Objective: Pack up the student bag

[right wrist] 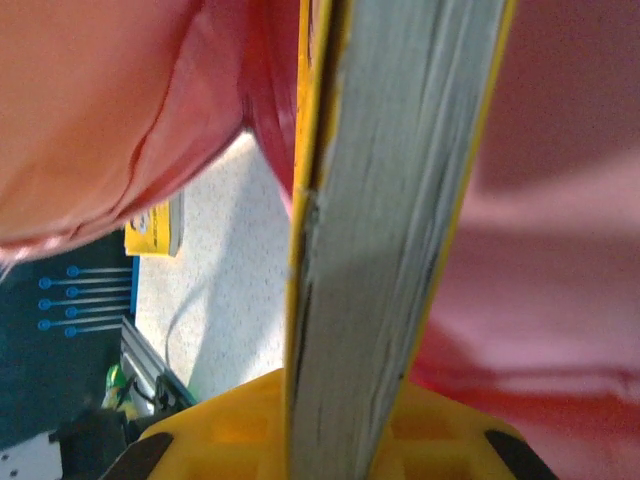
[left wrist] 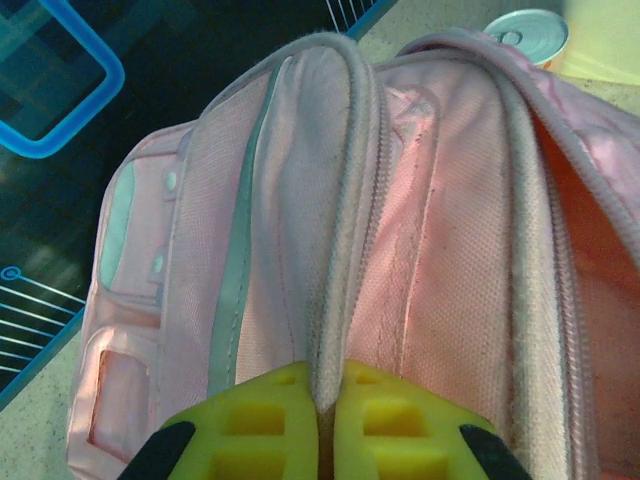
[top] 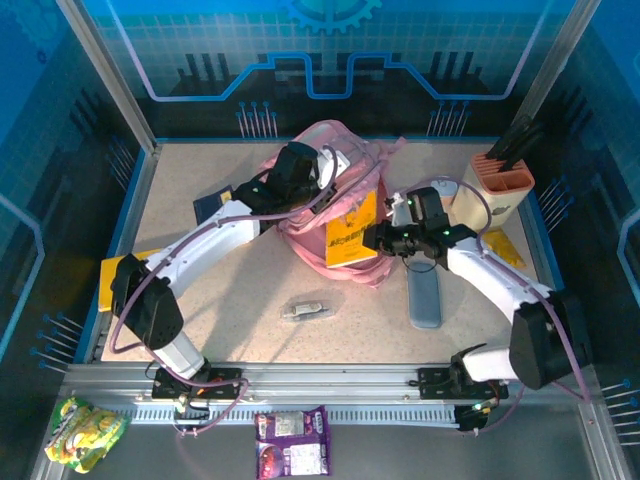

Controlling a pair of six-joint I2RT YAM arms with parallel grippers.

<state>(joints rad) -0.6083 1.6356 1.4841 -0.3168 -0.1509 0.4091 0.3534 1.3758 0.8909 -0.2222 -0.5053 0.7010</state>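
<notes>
Nearest, a purple snack packet (top: pixel 292 441) and a green snack packet (top: pixel 85 430) are laid well in front of the student bag (top: pixel 335 140), set far back mid-table. A grey case (top: pixel 425 300) is seen near the bag's front. The bag's seam is pinched by the outstretched left gripper (left wrist: pixel 322 410). A yellow book (top: pixel 350 235) is clamped by the right gripper (top: pixel 383 240) against the bag.

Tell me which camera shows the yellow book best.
Top external: the yellow book shows its printed cover, held by the right gripper against the student bag. The right wrist gives its page edge end-on, clamped in that gripper. The left wrist faces the bag's pink seam, pinched by the left gripper.
</notes>
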